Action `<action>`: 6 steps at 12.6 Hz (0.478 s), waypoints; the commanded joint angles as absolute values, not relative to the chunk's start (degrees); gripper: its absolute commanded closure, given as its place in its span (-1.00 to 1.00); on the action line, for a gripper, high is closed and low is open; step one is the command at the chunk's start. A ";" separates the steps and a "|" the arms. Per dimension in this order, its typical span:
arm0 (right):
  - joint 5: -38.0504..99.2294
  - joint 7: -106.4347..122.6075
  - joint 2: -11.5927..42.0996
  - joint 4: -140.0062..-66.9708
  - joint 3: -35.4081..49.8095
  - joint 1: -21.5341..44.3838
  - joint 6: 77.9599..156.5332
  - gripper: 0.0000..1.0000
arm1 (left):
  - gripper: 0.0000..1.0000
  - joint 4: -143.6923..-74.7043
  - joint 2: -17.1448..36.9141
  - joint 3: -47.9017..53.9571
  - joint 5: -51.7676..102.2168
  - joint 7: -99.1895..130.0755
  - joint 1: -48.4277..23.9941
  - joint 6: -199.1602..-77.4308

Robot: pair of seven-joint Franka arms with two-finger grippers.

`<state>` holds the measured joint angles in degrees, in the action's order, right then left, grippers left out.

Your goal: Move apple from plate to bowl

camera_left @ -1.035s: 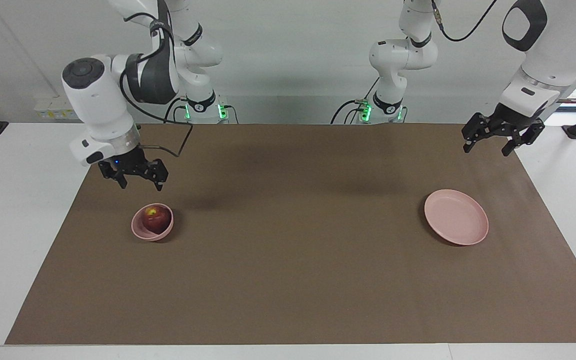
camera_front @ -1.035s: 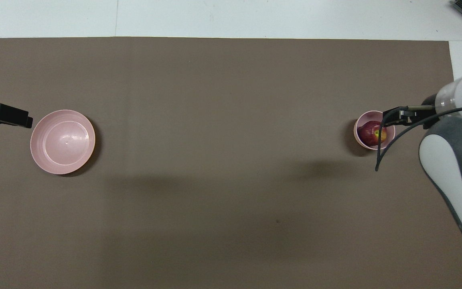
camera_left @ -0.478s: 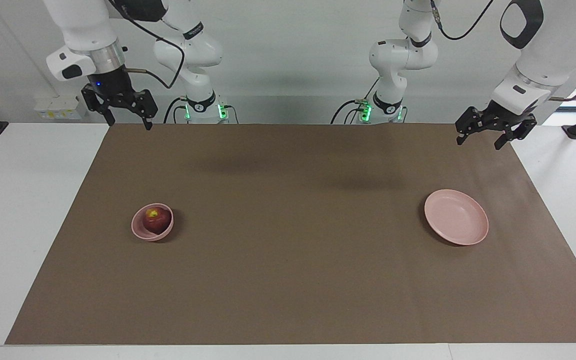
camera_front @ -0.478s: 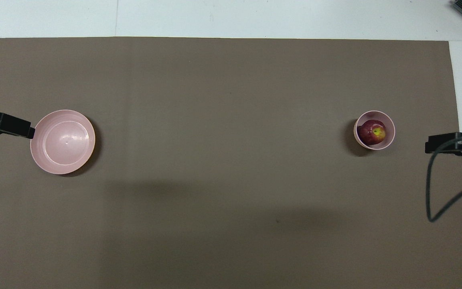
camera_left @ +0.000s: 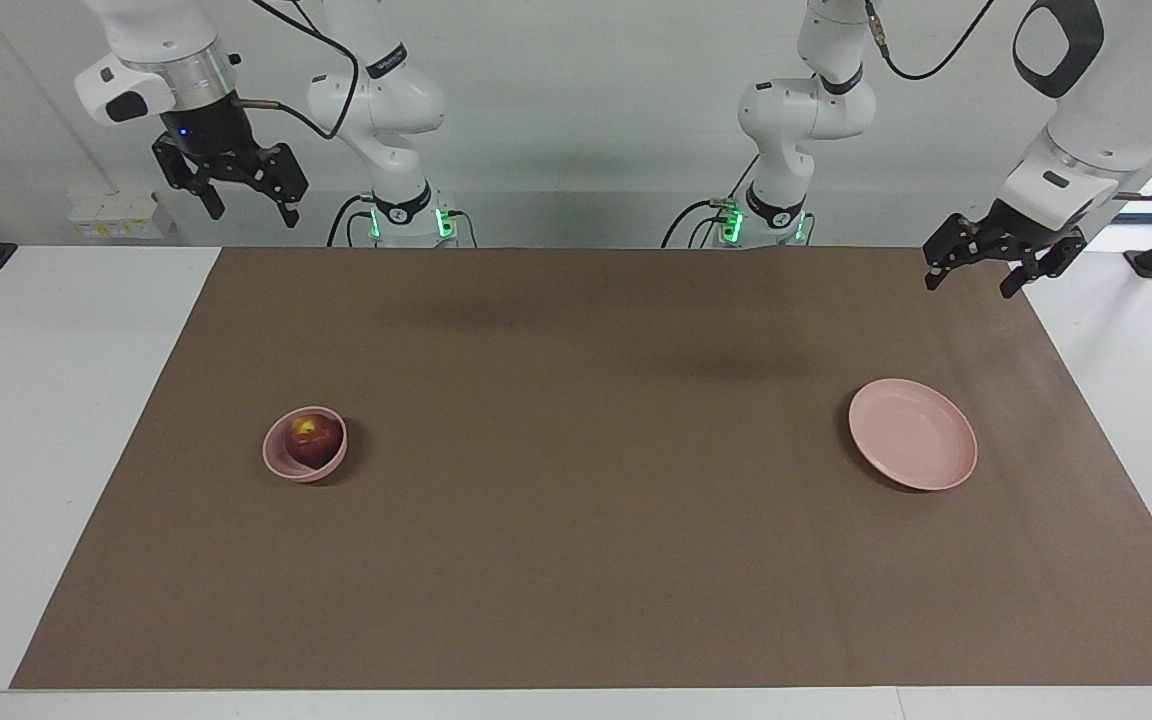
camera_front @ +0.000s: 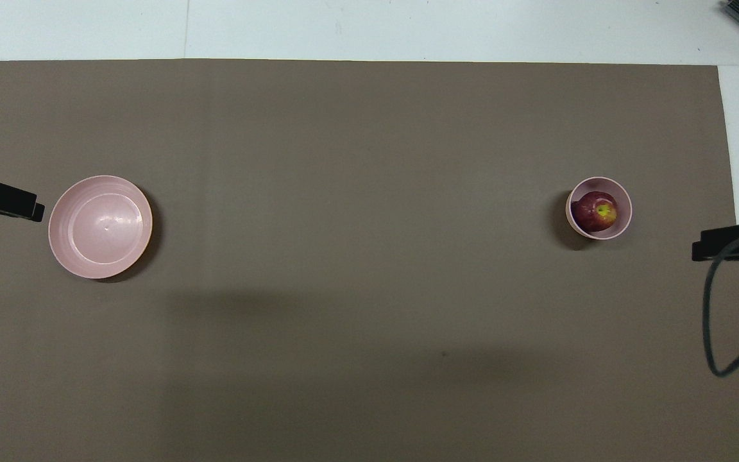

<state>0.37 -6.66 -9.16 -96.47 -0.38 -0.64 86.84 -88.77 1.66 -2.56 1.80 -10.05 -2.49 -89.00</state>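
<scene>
The dark red apple (camera_left: pixel 313 437) sits inside the small pink bowl (camera_left: pixel 276 462) toward the right arm's end of the table. The flat pink plate (camera_left: pixel 912 434) lies bare toward the left arm's end. My right gripper (camera_left: pixel 251 212) is open and empty, raised high near the mat's right edge, well apart from the bowl. My left gripper (camera_left: pixel 969 286) is open and empty, up in the air over the mat's left side beside the plate. In the overhead view I see the apple (camera_front: pixel 594 212), the bowl (camera_front: pixel 626 221), the plate (camera_front: pixel 100 226) and both gripper tips at the view's edges.
A brown mat (camera_left: pixel 576 560) covers most of the white table (camera_left: pixel 36 450). A black cable (camera_front: pixel 713 333) hangs in a loop from the right arm's wrist over the mat's edge.
My right gripper has risen from just above the bowl and drawn back toward the robots, leaving the apple in the bowl. My left gripper has barely shifted.
</scene>
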 commanded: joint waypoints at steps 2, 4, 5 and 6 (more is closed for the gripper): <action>2.28 -7.91 -10.02 -98.26 2.36 -0.70 86.92 -1.00 | -1.00 -88.42 1.14 -2.55 1.23 -10.55 -2.37 -87.71; 2.28 -6.60 -9.06 -97.13 1.50 -2.02 87.01 -1.00 | -1.00 -88.42 1.14 -2.55 1.23 -10.55 -2.46 -87.71; 2.29 -5.11 -8.62 -96.34 0.19 -2.20 86.84 -1.00 | -1.00 -88.42 1.14 -2.55 1.23 -10.55 -2.37 -87.71; 1.42 -3.53 -8.44 -96.24 -1.13 -2.37 87.18 -1.00 | -1.00 -88.42 1.14 -2.55 1.23 -10.55 -2.37 -87.71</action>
